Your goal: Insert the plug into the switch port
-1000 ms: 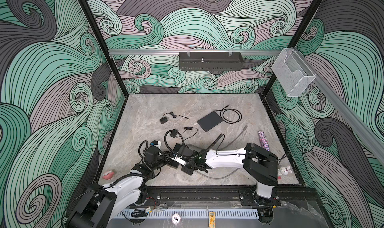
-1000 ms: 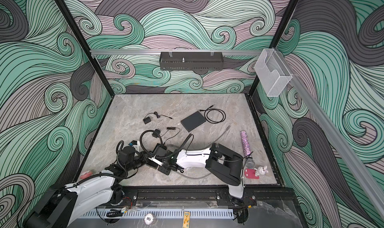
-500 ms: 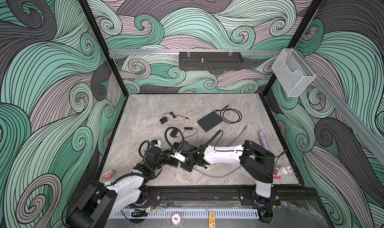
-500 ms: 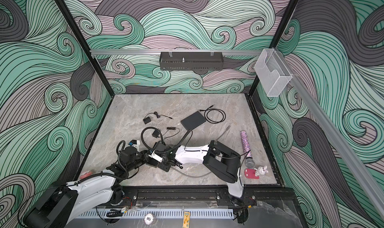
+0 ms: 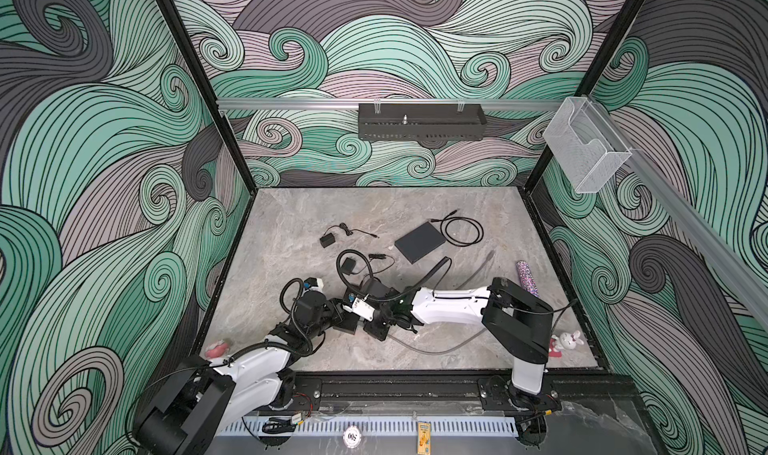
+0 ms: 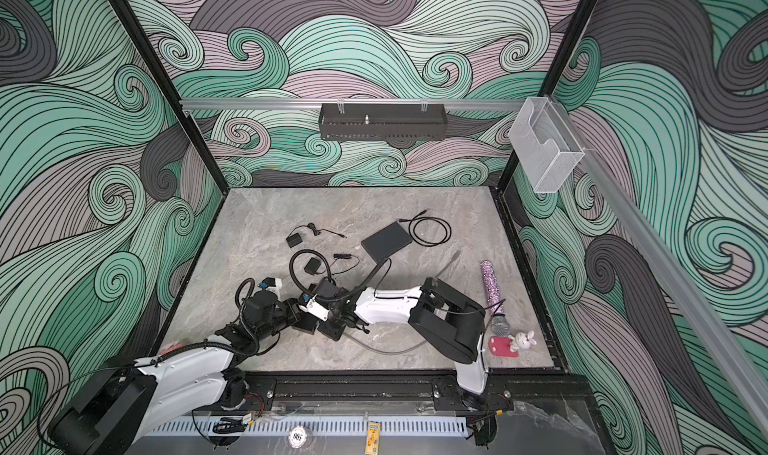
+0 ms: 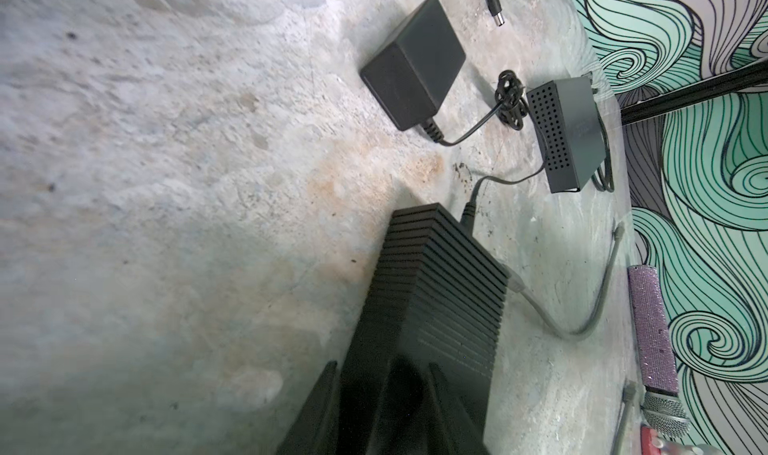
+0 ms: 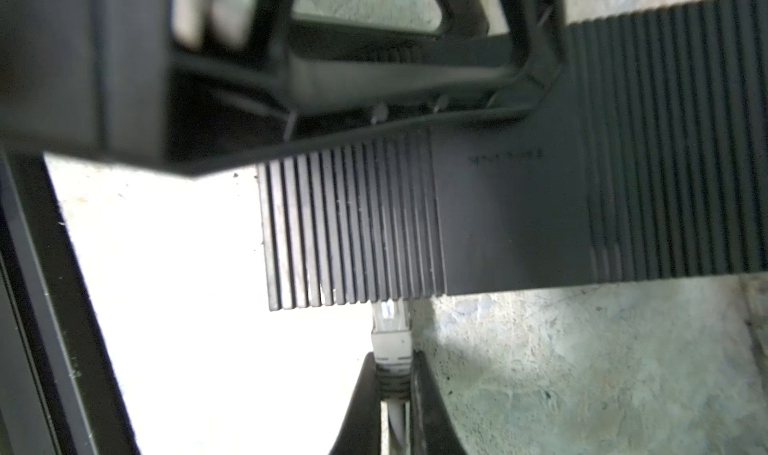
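The switch (image 7: 436,291) is a narrow ribbed black box lying on the table between the two arms, seen in a top view (image 5: 348,328). My left gripper (image 7: 380,367) is shut on its near end, one finger on each side, and shows in both top views (image 5: 340,309) (image 6: 297,309). My right gripper (image 8: 392,357) is shut on the grey plug (image 8: 390,336). The plug's clear tip meets the long side face of the switch (image 8: 498,224). The switch port itself is hidden behind that edge. The grey cable (image 5: 436,350) trails off across the table.
A flat dark-grey square box (image 5: 419,241) and a coiled black cable (image 5: 463,232) lie farther back. Two black adapters (image 5: 327,240) (image 5: 348,266) sit behind the grippers. A glitter microphone (image 5: 527,278) and a bunny toy (image 5: 567,340) lie to the right, by the right arm's base.
The right arm has drawn slightly right and back with the plug in its grip. The left gripper has stayed on the switch with barely any shift.
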Controlling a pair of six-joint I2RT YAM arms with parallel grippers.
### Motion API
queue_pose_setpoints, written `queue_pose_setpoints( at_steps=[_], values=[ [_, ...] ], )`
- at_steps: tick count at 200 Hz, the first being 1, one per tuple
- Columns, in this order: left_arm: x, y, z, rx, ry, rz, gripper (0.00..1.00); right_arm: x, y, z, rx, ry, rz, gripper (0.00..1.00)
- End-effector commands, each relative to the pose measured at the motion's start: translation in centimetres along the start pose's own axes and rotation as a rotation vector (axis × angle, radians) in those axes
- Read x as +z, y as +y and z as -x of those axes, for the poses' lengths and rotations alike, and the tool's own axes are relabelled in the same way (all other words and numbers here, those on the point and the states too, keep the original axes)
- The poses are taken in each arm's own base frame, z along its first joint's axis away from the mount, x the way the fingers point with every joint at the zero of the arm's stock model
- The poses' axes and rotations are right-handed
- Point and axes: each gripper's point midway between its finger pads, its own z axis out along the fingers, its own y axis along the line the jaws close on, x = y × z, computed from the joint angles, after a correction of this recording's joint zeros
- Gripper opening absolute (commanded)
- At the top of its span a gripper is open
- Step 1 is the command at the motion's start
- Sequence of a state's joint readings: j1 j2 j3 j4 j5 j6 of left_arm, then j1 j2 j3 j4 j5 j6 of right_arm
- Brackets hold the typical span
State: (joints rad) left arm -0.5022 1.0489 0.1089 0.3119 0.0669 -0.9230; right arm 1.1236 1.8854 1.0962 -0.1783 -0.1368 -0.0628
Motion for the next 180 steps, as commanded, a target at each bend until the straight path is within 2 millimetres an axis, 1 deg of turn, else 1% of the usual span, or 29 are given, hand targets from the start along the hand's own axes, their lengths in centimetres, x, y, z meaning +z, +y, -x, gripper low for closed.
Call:
queue_pose_setpoints(
  at_steps=[1,15,27,46,56,65,78,82,90,114,133,159,180],
  values=[
    [-1.5,1.7,-8.7,-0.015,0.404,0.04,0.33,-5.0,-0.1,12.0,-0.023,-0.496,-0.039,0.0],
    [-1.3,1.5,-8.5,-0.008,0.402,0.045,0.33,-4.8,-0.3,10.8,-0.013,-0.461,-0.061,0.0],
    [-1.2,1.4,-8.3,-0.004,0.403,0.046,0.33,-4.8,0.0,9.9,-0.017,-0.445,-0.063,0.0],
    [-1.0,0.4,-7.8,0.0,0.408,0.018,0.34,-4.8,0.0,8.6,-0.011,-0.433,-0.068,0.0],
    [-1.0,-0.3,-7.2,0.011,0.407,0.017,0.37,-4.8,-0.1,7.9,-0.004,-0.422,-0.078,0.0],
    [-1.1,-0.9,-6.5,0.026,0.4,0.022,0.43,-4.8,-0.2,7.4,0.005,-0.413,-0.084,0.0],
    [-1.4,-1.6,-5.0,0.043,0.373,0.049,0.67,-4.7,-0.4,6.5,0.019,-0.397,-0.096,0.0],
    [-1.5,-1.7,-4.5,0.047,0.364,0.062,0.71,-4.6,-0.4,6.3,0.025,-0.393,-0.099,0.0],
    [-1.8,-2.2,-3.4,0.055,0.346,0.076,0.74,-4.5,-0.4,5.8,0.034,-0.382,-0.104,0.0],
    [-2.8,-3.2,-0.5,0.048,0.296,0.096,0.75,-4.2,-0.1,4.7,0.047,-0.355,-0.107,0.0],
    [-3.6,-3.8,0.9,0.046,0.267,0.083,0.75,-4.0,0.1,3.7,0.056,-0.338,-0.107,0.0],
    [-4.6,-4.0,1.9,0.038,0.232,0.07,0.74,-3.6,0.1,2.2,0.069,-0.306,-0.117,0.0],
    [-5.1,-4.0,2.2,0.035,0.206,0.055,0.74,-2.8,0.0,0.8,0.076,-0.266,-0.12,0.0]
  ],
)
